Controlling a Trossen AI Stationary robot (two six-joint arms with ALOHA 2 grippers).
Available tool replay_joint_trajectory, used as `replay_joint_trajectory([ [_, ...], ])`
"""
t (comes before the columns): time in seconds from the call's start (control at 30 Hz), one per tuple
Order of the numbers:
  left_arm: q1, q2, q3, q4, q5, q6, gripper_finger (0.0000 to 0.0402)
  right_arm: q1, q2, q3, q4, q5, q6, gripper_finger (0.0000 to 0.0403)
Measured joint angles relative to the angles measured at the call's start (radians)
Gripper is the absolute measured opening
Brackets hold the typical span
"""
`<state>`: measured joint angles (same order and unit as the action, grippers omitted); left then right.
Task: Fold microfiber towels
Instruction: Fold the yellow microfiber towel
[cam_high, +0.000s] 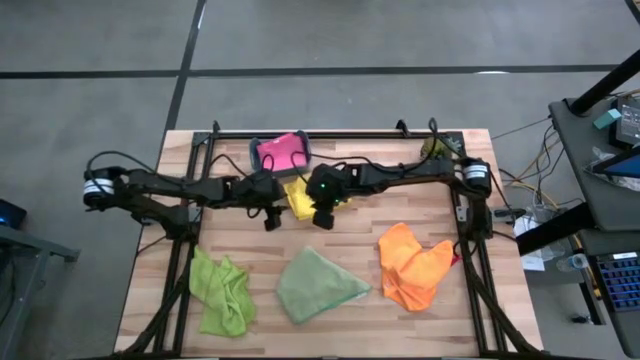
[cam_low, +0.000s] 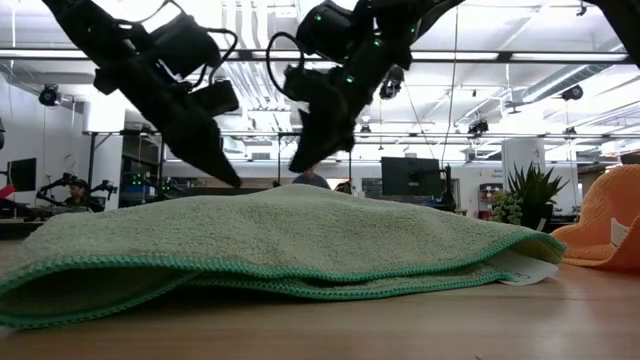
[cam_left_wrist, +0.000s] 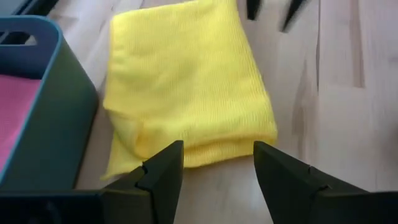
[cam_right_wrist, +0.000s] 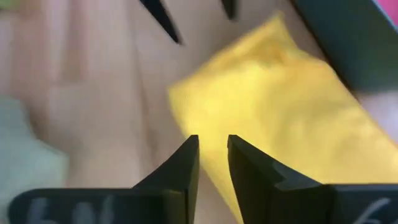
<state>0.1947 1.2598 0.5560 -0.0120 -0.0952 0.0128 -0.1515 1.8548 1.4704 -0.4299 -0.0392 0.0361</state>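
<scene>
Towels, five in our count, on a pale wooden slatted table (cam_high: 330, 330): one folded yellow microfiber towel (cam_left_wrist: 186, 93) lying flat at the table's middle rear, touching the small teal plastic bin (cam_left_wrist: 43, 124) that holds the pink microfiber towel (cam_high: 281, 152); along the near side, well apart from these, a crumpled lime green microfiber towel (cam_high: 222, 292), a loosely folded pale sage green microfiber towel (cam_high: 315, 285) and a rumpled orange microfiber towel (cam_high: 412, 265). We list the left gripper (cam_left_wrist: 217, 163) over the near edge of the yellow towel, its dark fingers spread and empty. We list the right gripper (cam_right_wrist: 212, 152) hovering over the opposite corner of the same towel, fingers drawn narrow with a slim gap between them and pinching nothing that we can see. Handling, in our judgement: each cloth is light, limp and nappy, unlikely to slip yet prone to sag and unfold when lifted by one point. We would take hold at a hemmed corner or along a doubled edge, pinching through all layers, one gripper at each end.
</scene>
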Motion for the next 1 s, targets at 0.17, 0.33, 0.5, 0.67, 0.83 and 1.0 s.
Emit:
replay_joint_trajectory([
  [0.17,-0.005,0.051,0.0,0.124,0.033,-0.001,0.018,-0.02,-0.022,-0.087,-0.006,0.037,-0.008,0.0043],
  [0.33,-0.007,0.137,0.003,0.204,0.052,-0.006,0.018,-0.057,-0.044,-0.165,0.003,0.086,-0.025,0.0012],
  [0.5,-0.007,0.223,0.005,0.277,0.052,-0.007,0.018,-0.09,-0.044,-0.239,0.07,0.091,-0.038,0.0009],
  [0.67,-0.007,0.283,0.005,0.288,0.062,-0.009,0.018,-0.103,-0.044,-0.295,0.107,0.087,-0.038,0.0009],
  [0.83,-0.007,0.325,0.006,0.247,0.1,-0.032,0.0179,-0.101,-0.045,-0.351,0.132,0.085,-0.016,0.0009],
  [1.0,-0.007,0.326,0.011,0.186,0.11,-0.029,0.0179,-0.084,-0.052,-0.385,0.136,0.005,0.083,0.0009],
])
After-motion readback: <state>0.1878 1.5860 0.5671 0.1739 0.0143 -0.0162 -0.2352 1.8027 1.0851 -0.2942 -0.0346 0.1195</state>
